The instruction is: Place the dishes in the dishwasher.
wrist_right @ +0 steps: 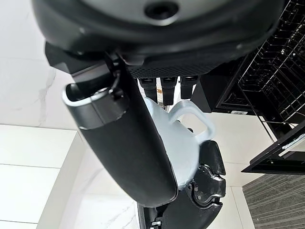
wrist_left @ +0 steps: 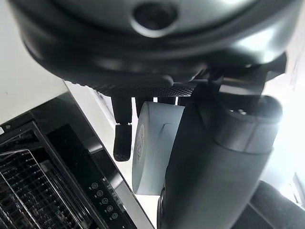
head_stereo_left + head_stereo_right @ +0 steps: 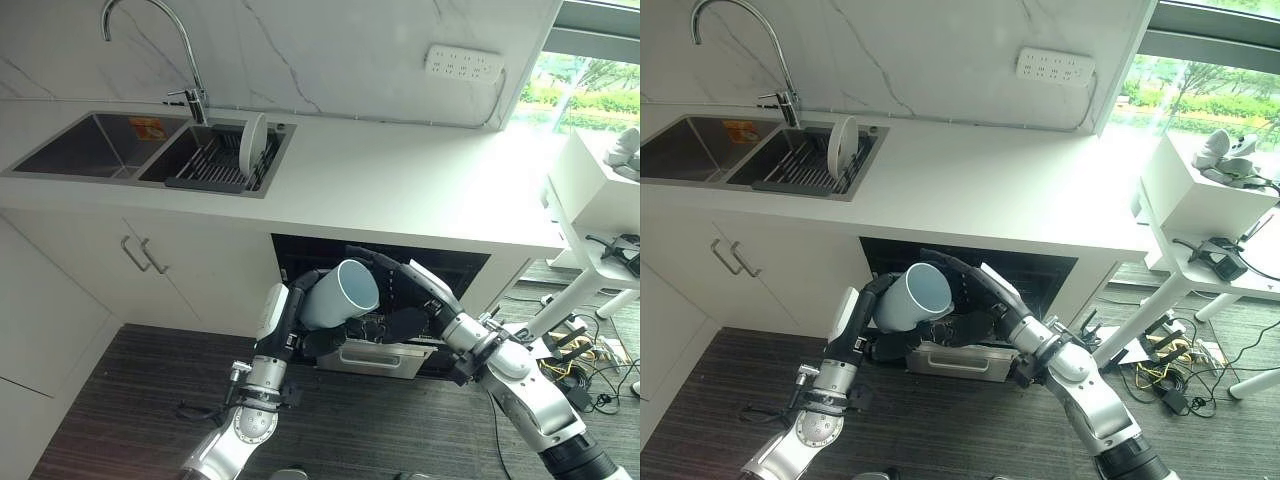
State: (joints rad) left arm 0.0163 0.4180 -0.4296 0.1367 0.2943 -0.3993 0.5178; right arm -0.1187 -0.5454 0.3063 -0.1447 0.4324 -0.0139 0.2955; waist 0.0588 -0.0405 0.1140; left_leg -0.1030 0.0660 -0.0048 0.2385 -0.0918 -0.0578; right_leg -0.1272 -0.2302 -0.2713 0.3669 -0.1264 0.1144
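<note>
A pale blue mug (image 3: 340, 290) hangs on its side in front of the open dishwasher (image 3: 455, 268), mouth turned to the right. My left hand (image 3: 296, 300) is curled round the mug's base end (image 2: 152, 148). My right hand (image 3: 408, 322) spans the mouth end, with nearly straight fingers (image 3: 385, 262) lying over the rim and the thumb below. In the right wrist view the mug's handle (image 1: 193, 119) shows past that thumb. A white plate (image 3: 252, 145) stands on edge in the dark rack in the right sink basin (image 3: 205, 160).
The dishwasher's metal rack (image 3: 375, 358) is pulled out low, just under the mug. White cabinet doors with handles (image 3: 140, 255) lie to the left. A tall faucet (image 3: 190, 60) rises behind the sink. A white table (image 3: 590, 190) and loose cables (image 3: 590, 370) are on the right.
</note>
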